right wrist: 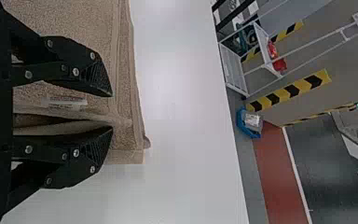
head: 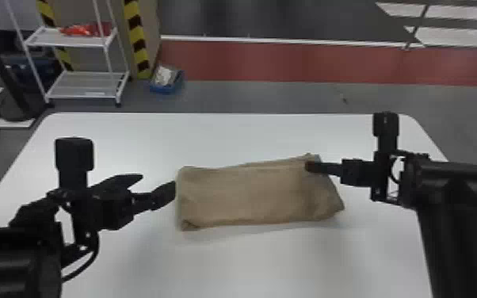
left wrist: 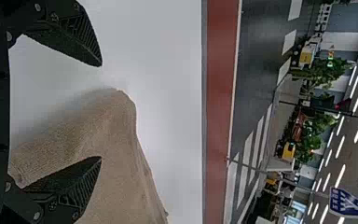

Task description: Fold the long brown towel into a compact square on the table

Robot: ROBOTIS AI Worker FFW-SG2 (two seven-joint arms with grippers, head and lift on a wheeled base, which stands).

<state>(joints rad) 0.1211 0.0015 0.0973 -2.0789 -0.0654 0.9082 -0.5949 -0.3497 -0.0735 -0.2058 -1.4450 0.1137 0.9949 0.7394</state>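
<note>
Towel [head: 249,194], brown and folded to an oblong, lies mid-table [head: 226,134] from where I stand. Head view: left gripper [head: 157,181] just beside towel's 9 o'clock end; right gripper [head: 309,166] at its 2 o'clock corner. White rack [head: 85,85] stands beyond table at 11 o'clock. Left wrist view: left gripper's 2 fingers wide apart, gripping nothing. Right wrist view: right gripper's 2 fingers partly apart, raised towel fold between; can't tell whether they touch it. White label [right wrist: 65,102] shows on towel.
</note>
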